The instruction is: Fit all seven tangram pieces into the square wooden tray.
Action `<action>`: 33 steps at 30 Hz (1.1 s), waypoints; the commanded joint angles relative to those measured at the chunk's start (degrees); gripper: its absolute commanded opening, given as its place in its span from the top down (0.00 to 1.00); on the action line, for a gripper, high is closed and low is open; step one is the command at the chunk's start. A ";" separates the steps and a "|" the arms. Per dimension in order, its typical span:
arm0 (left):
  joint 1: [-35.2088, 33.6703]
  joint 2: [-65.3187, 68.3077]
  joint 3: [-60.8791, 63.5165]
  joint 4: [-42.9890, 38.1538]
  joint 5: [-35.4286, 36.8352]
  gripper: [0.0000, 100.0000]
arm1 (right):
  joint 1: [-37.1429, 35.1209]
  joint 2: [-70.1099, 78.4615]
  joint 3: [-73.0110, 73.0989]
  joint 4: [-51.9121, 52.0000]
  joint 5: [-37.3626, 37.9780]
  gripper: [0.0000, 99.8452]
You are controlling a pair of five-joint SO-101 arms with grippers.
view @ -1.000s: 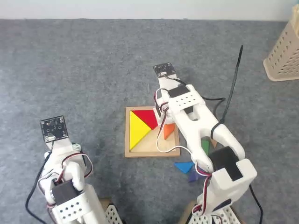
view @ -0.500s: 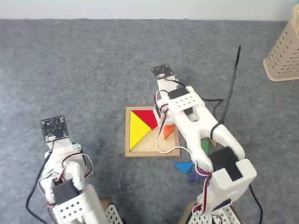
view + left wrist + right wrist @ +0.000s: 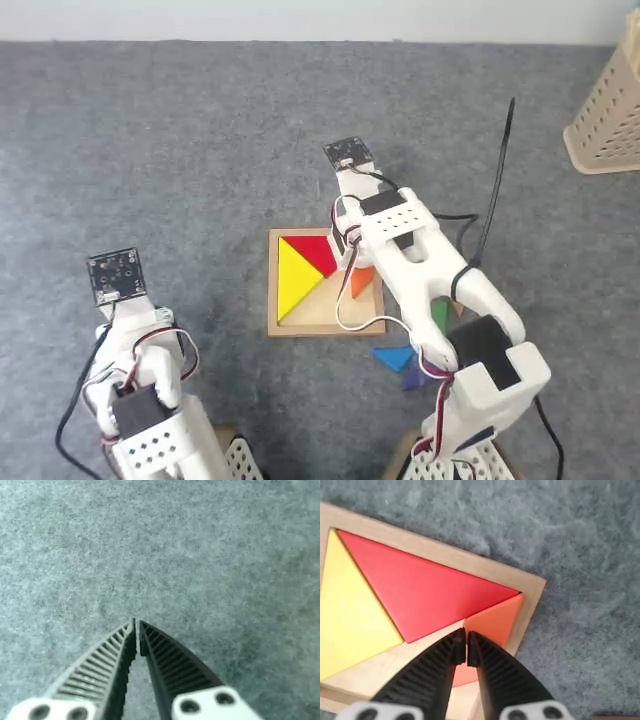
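Over the right side of the tray, the right gripper (image 3: 466,647) is hanging with its black ribbed fingers pressed together, gripping nothing. Its tips are sitting above the seam where the smooth orange piece (image 3: 497,617) is meeting the large red triangle (image 3: 430,595). Both are lying flat inside the square wooden tray (image 3: 530,605), the red one edge to edge with the large yellow triangle (image 3: 350,615). Outside the tray, on the fuzzy grey carpet (image 3: 180,140), a blue triangle (image 3: 395,356), a purple piece (image 3: 412,375) and a green piece (image 3: 439,312) are lying near its right side, partly hidden by the arm. The left gripper (image 3: 136,630) is likewise clenched empty, hovering above bare carpet. Compared with a second ago, the right arm's wrist is sitting slightly further left, while the pieces are lying unmoved. The right arm (image 3: 440,290) is stretching forward over the tray, and the left arm (image 3: 135,385) is staying folded back, well apart from it.
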 commanded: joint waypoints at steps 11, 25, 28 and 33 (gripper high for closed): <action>0.18 -0.44 -0.48 0.35 0.88 0.99 | -0.57 -4.18 0.00 -0.57 3.08 0.99; 0.18 -0.44 -0.48 0.35 0.88 0.99 | -0.48 -14.64 8.18 -5.23 3.52 0.99; 0.18 -0.44 -0.48 0.35 0.88 0.99 | -0.48 -15.60 9.58 -5.76 3.52 0.99; 0.18 -0.44 -0.48 0.35 0.88 0.99 | -0.48 -15.60 9.76 -5.67 3.52 0.99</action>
